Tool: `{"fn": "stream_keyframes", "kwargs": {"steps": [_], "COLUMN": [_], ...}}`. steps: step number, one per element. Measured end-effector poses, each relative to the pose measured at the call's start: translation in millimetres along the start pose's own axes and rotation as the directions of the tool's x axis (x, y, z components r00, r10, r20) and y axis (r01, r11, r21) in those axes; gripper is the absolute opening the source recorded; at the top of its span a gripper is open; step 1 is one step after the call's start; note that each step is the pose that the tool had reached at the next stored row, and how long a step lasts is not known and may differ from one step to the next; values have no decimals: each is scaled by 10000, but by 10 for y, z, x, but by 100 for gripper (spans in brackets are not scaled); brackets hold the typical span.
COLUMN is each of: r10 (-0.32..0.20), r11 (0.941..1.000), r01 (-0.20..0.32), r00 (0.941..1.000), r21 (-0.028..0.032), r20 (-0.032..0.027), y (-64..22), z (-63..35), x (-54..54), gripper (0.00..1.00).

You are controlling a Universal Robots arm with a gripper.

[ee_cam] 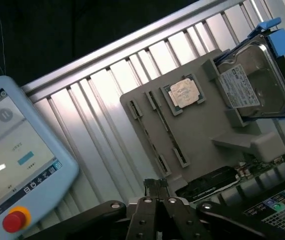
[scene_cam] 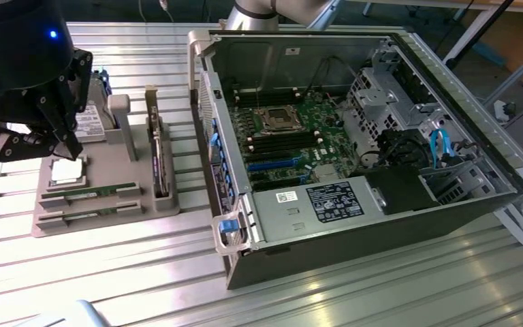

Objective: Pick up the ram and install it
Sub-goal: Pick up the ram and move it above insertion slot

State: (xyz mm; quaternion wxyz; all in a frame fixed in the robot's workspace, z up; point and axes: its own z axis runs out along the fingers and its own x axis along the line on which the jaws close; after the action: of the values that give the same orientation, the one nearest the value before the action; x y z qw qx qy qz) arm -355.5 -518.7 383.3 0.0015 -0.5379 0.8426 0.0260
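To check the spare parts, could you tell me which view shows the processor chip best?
The wrist view: the processor chip lies unobstructed in the grey tray. The exterior view shows the chip as a plain pale square.

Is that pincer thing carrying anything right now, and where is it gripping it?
Nothing is held. The pincer is shut with nothing between its fingertips, and the ram sticks lie in their grey tray.

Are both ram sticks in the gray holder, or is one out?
Both in: the ram sticks lie side by side in the slots of the gray holder.
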Motion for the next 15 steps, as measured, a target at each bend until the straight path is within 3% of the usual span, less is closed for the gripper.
{"fn": "stream_keyframes", "kwargs": {"steps": [4, 8, 12, 14, 15], "r10": [-875, -1610, -2965, -3603, -3760], "r11": [9962, 9869, 9550, 9328, 9266], "r01": [875, 1610, 2964, 3601, 3758], "r00": [9962, 9869, 9550, 9328, 9265], "r21": [-29, -55, -110, -139, -147], "r20": [-36, -65, -111, -133, -138], "y": [-1, -1, -2, -3, -3], "z": [12, 22, 43, 54, 57], "x": [0, 1, 1, 2, 2], "gripper": [10, 10, 10, 10, 10]}}
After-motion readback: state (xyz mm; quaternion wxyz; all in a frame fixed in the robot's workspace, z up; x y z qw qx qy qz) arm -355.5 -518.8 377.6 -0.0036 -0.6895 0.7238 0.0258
